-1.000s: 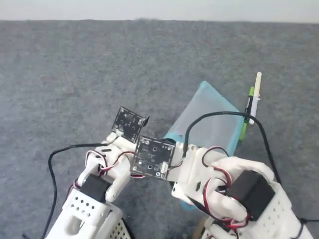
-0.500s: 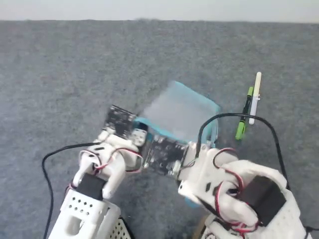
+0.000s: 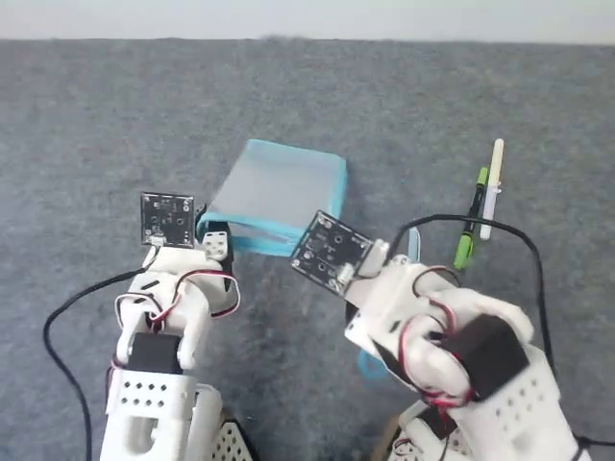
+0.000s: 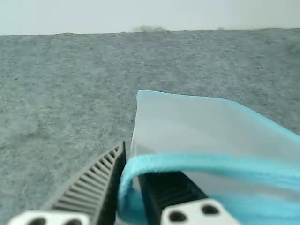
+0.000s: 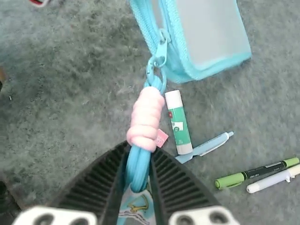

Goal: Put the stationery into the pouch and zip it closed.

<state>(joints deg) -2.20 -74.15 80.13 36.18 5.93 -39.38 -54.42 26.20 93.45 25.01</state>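
Observation:
The translucent pouch with blue trim lies on the grey carpet between the two arms. My left gripper is shut on the pouch's blue edge at one corner. My right gripper is shut on the blue zipper cord, just below its pink charm; the cord runs taut to the zipper pull. A glue stick, a blue pen, a green marker and a white pen lie on the carpet outside the pouch.
The green marker and white pen lie side by side to the right of the pouch. Bare carpet stretches to the left and far side. A pale wall edge bounds the back.
The pouch has been dragged left, away from the green and white pens. The left arm swung left with its corner, and the right arm moved only slightly.

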